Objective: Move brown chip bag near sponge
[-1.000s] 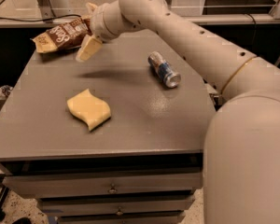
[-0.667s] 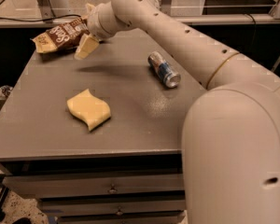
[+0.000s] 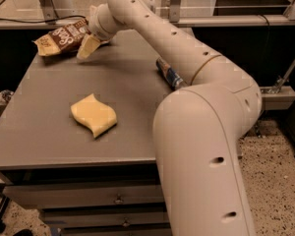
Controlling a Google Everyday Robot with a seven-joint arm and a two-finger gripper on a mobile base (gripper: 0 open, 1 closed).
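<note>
The brown chip bag (image 3: 63, 38) lies at the far left corner of the grey table (image 3: 44, 132), its tan end pointing left. My gripper (image 3: 88, 45) is right at the bag's right end, its cream fingers pointing down toward the table. The sponge (image 3: 94, 114), pale yellow with wavy edges, lies flat near the table's front, well apart from the bag and the gripper.
A silver-blue can (image 3: 169, 73) lies on its side on the right part of the table, partly hidden by my arm (image 3: 196, 112), which fills the right of the view. Drawers (image 3: 88, 195) sit under the tabletop. A dark shelf runs behind the table.
My arm has swung to the left and covers more of the view and part of the can. The gripper stays at the bag's right end. Bag and sponge have not moved.
</note>
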